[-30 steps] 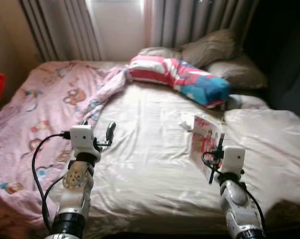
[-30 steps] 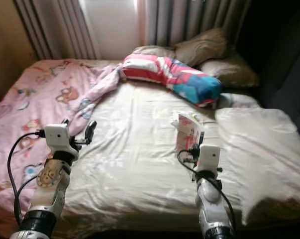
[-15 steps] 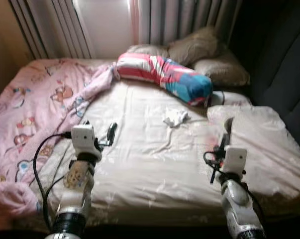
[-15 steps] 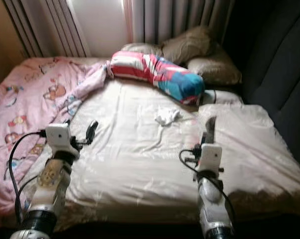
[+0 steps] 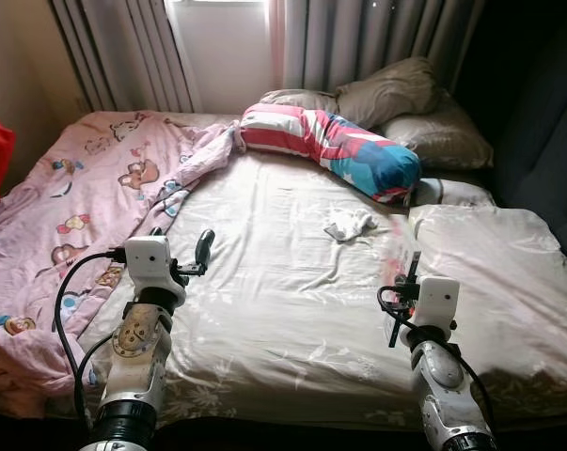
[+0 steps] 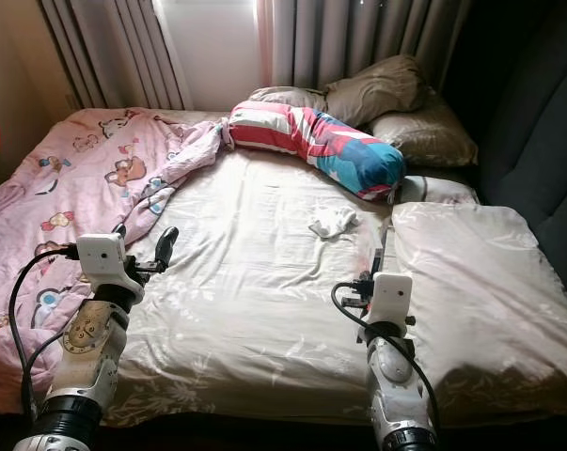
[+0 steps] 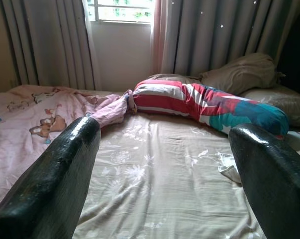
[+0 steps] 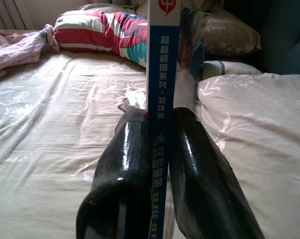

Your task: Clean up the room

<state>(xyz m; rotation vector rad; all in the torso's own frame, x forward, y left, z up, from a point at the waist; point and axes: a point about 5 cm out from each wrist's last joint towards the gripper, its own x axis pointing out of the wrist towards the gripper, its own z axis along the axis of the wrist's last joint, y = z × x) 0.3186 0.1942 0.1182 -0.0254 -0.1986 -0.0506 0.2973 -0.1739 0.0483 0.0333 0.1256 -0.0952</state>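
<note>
**Book clamped in right gripper above bed, left gripper wide and empty**

A bed [image 5: 292, 310] with a beige flowered sheet is seen across the middle of the frame. A pink cartoon blanket [image 5: 76, 207] is spread over its left side. A striped red, white and blue bolster [image 5: 335, 150] is laid across the upper centre, with brown pillows [image 5: 396, 94] stacked behind it at the upper right, against grey curtains [image 5: 358, 38]. A small crumpled white cloth [image 5: 347, 224] is left on the sheet right of centre, below the bolster.

The right gripper [image 8: 157, 149] is raised at the lower right over the sheet; a thin book [image 8: 162, 64] with a blue spine and printed characters is pinched upright, edge-on, between its two black fingers [image 8: 122, 164]. In the head view the book [image 5: 402, 258] is seen blurred just above the wrist camera box.

The left gripper [image 7: 164, 164] is held up at the lower left, near the blanket edge; its fingers [image 7: 60, 174] are spread wide with nothing between them.
</note>
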